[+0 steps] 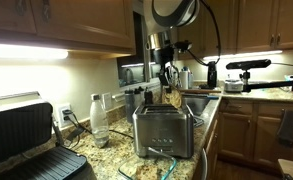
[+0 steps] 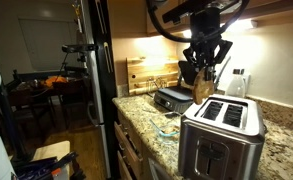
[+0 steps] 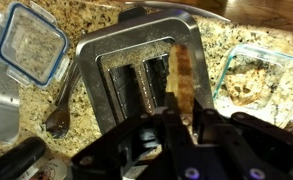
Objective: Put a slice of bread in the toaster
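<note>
Fingers (image 3: 202, 127) are clamping the slice of bread (image 3: 183, 72) by its upper edge, so it's hanging upright and edge-on over the toaster (image 3: 92, 64), lining up with the 3 o'clock slot in the wrist view. I'm guessing it's light, soft and crumbly, so squeeze gently near the crust.

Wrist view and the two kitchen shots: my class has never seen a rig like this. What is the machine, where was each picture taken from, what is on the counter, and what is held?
The machine is one robot arm ending in a gripper. Two pictures come from cameras standing in the kitchen; the third comes from a camera on the wrist, looking down past the gripper. On the granite counter stand a steel toaster, a black grill press and a bottle. The gripper holds a slice of bread on edge above the toaster's slots.
</note>
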You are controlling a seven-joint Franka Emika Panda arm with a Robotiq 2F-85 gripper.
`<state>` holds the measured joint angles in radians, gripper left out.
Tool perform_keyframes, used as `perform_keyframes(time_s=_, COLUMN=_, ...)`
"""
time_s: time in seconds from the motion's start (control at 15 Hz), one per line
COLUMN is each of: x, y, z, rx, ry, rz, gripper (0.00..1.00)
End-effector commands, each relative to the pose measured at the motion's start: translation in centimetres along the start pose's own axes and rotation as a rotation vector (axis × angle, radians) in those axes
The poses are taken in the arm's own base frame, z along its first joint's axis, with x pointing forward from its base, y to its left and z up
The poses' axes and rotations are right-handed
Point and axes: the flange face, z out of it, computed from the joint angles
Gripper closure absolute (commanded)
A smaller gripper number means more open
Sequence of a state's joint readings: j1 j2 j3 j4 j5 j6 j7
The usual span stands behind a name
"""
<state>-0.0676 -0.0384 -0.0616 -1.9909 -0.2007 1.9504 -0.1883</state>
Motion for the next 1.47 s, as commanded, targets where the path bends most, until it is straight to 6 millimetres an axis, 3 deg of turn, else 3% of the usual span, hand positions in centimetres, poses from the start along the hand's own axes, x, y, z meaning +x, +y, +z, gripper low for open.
perform_keyframes(time_s=0.0, x=0.9, y=0.3, z=0.1, rx=-0.019, ry=-0.024, rz=-0.016, gripper=0.92)
perform_keyframes(time_s=0.8, x=4.1, y=-0.5, z=1.1, rx=-0.023, ry=-0.056, rz=-0.083, gripper=0.92)
perform_keyframes(time_s=1.4, x=5.0, y=-0.7, z=1.9, rx=-0.015, ry=-0.093, rz=-0.142, gripper=0.92)
